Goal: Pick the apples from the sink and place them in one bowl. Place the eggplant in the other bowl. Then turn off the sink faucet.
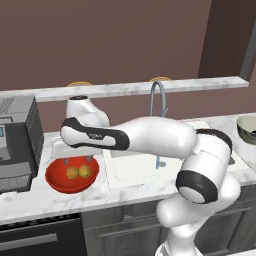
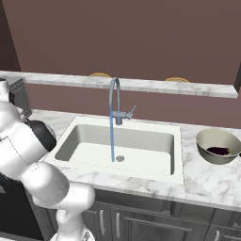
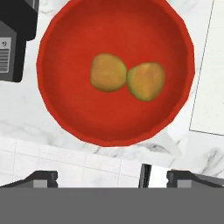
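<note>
Two yellow-brown apples [image 3: 108,72] [image 3: 146,81] lie touching each other in the red bowl [image 3: 65,109], which shows as well in the left base view as the red bowl [image 1: 55,181] with the apples [image 1: 72,172] [image 1: 85,171]. My gripper [image 1: 77,160] hangs open just above them, nothing between its fingertips [image 3: 43,177]. The dark purple eggplant [image 2: 219,150] rests in the greenish-grey bowl [image 2: 207,139] right of the sink [image 2: 89,136]. Water runs in a thin stream from the grey gooseneck faucet [image 2: 114,101] down beside the drain [image 2: 120,158].
A dark boxy appliance [image 1: 15,145] stands on the counter just left of the red bowl, close to my hand. A raised marble ledge [image 1: 125,89] runs behind the sink. My arm stretches across the sink's left part [image 1: 135,170].
</note>
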